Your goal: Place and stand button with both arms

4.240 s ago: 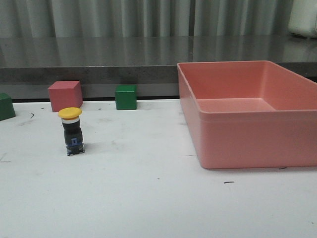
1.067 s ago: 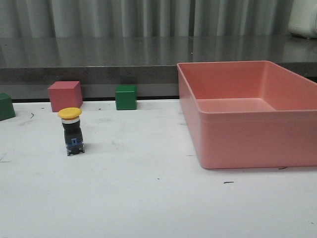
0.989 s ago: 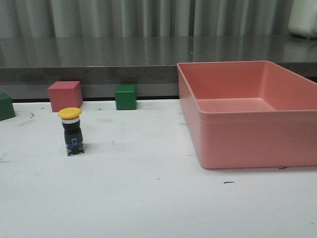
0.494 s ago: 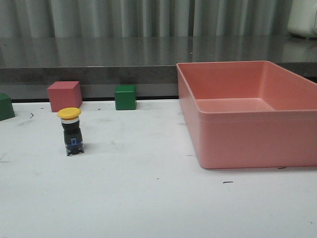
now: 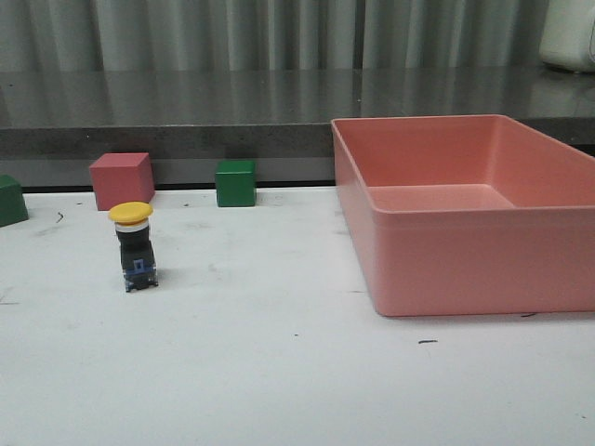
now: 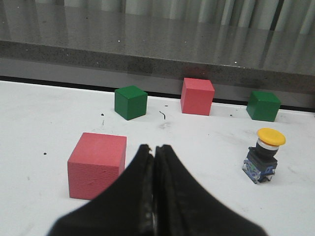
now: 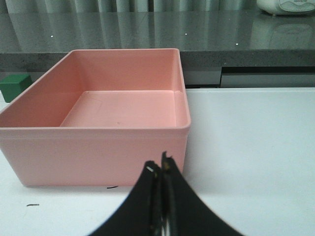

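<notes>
- I'm seeing the white table [image 5: 279,372] taking up most of the front view, with a grey ledge [image 5: 186,102] running along its far edge.
- The pink bin [image 5: 465,232] is sitting on the table well to the right of the button, open side up, nothing showing inside it in the front or right wrist views.
- My left gripper [image 6: 153,162] is showing only in its own wrist view, fingers [image 6: 142,167] pressed together with no gap and nothing between them; it's hanging above the table, apart from the button.
- My right gripper [image 7: 160,177] is likewise pinched closed on nothing, pointing at the near wall of the pink bin.
- A red cube [image 6: 97,164] is lying just beside the left fingers in the left wrist view; I'm not finding it in the front view.
- Another red cube [image 5: 122,179] is sitting behind the button, against the ledge.
- A green cube [image 5: 235,183] is resting behind and to the right of the button, also by the ledge.
- A second green cube [image 5: 11,200] is being cut off by the frame edge, behind and left of the button.
- The button [image 5: 135,243] is standing upright on the table, yellow cap on top, grey-blue base down, touching nothing else, neither gripper on it.
</notes>
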Controlling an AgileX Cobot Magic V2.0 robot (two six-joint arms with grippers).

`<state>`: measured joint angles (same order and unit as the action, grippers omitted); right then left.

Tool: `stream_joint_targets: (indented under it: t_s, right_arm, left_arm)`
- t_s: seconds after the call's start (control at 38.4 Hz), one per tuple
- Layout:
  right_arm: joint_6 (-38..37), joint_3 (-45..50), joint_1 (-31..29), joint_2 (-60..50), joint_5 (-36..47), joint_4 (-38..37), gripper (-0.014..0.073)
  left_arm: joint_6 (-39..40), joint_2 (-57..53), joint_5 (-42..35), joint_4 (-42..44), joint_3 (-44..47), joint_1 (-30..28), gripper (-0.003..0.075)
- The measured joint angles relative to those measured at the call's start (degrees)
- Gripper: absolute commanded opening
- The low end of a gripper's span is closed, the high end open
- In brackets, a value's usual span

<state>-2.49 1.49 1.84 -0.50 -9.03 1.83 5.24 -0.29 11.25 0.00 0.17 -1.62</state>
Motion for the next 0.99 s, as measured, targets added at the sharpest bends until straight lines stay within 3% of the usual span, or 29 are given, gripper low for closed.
stream_joint_targets:
  t_s: [0.99]
  right_arm:
    - [0.12, 0.00, 0.00, -0.12, -1.09, 0.08, -0.0063]
  left_arm:
    - [0.00, 0.00, 0.00, 0.00, 0.00, 0.00, -0.0020]
